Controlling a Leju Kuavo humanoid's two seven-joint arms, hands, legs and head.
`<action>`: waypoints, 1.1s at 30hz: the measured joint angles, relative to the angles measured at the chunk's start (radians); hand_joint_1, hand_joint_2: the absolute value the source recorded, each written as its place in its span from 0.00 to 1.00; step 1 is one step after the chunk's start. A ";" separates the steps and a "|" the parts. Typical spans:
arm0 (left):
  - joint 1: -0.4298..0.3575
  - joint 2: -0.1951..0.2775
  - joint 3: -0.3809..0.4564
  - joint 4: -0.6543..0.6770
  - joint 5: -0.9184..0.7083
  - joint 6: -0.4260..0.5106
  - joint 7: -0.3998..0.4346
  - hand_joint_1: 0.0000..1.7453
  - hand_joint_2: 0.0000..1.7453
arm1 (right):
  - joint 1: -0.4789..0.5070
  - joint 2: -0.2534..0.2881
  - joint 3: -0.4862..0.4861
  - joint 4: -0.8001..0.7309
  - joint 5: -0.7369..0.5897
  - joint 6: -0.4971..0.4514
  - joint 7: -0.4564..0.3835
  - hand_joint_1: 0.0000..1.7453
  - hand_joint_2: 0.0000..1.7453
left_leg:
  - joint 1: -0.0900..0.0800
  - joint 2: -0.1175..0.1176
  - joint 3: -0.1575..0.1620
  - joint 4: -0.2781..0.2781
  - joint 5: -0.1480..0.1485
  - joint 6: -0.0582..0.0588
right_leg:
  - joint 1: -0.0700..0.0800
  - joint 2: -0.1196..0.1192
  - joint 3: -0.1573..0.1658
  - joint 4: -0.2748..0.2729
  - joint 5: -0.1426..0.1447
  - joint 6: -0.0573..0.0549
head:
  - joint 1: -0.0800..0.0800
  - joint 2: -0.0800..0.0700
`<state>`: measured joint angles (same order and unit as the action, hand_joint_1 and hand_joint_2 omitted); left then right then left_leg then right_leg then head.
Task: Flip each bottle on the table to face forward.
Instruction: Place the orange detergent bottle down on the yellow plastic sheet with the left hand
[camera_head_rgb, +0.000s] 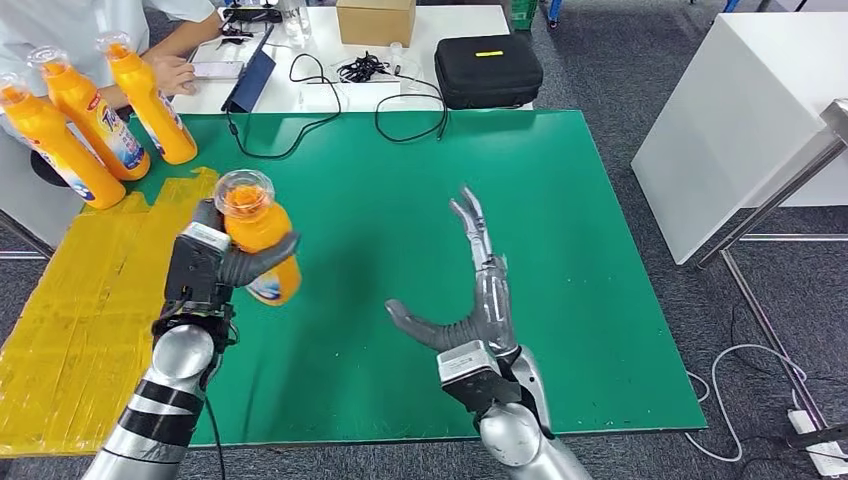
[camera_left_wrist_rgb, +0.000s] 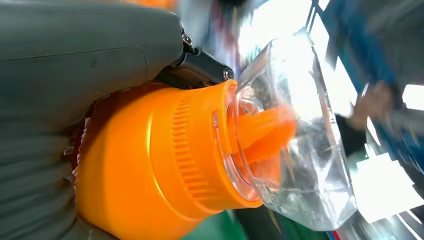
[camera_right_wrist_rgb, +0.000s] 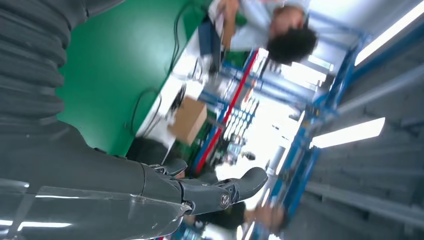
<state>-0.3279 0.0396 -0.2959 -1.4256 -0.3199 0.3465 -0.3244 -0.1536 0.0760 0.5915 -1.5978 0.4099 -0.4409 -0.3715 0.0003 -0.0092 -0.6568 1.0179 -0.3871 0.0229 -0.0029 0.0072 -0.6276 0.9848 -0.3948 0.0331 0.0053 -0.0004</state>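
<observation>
Bottle (camera_head_rgb: 258, 243) in orange, clear-capped, sits left of centre in the frame, lifted off the green tabletop (camera_head_rgb: 560, 200) and wrapped by the left hand (camera_head_rgb: 215, 265), thumb across its front. The step in hand looks like the turn itself; next it likely needs rotating until the label faces forward, then setting down upright. Right hand (camera_head_rgb: 475, 300) hovers lower centre, fingers spread, holding nothing. Three more bottles (camera_head_rgb: 90, 115) stand upper left.

No legible txt; bottle labels (camera_head_rgb: 118, 135) too blurred
</observation>
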 joint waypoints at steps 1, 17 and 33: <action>0.000 0.002 0.007 -0.003 -0.105 0.058 0.014 1.00 1.00 | 0.013 -0.007 -0.014 -0.021 0.007 -0.002 0.001 0.00 1.00 | 0.000 0.000 0.000 0.000 0.000 0.000 | 0.000 0.000 0.000 0.000 0.000 0.000 | 0.000 0.000; -0.030 0.068 0.013 0.097 -1.189 0.230 0.338 1.00 1.00 | 0.147 -0.076 -0.186 -0.222 0.030 0.015 -0.017 0.00 1.00 | 0.000 0.001 0.000 0.000 0.000 0.000 | 0.000 0.000 0.000 0.000 0.000 0.000 | 0.000 0.000; -0.258 0.162 -0.093 0.559 -1.237 0.001 0.309 1.00 1.00 | 0.182 -0.087 -0.252 -0.238 0.012 0.074 -0.029 0.00 1.00 | 0.000 0.001 0.000 0.000 0.000 0.000 | 0.000 0.000 0.000 0.000 0.000 0.000 | 0.000 0.000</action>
<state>-0.5857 0.2017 -0.3888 -0.8661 -1.5564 0.3477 -0.0153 0.0280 -0.0114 0.3392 -1.8357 0.4219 -0.3674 -0.4005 0.0002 -0.0084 -0.6568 1.0179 -0.3871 0.0228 -0.0028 0.0076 -0.6277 0.9848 -0.3945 0.0333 0.0055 -0.0004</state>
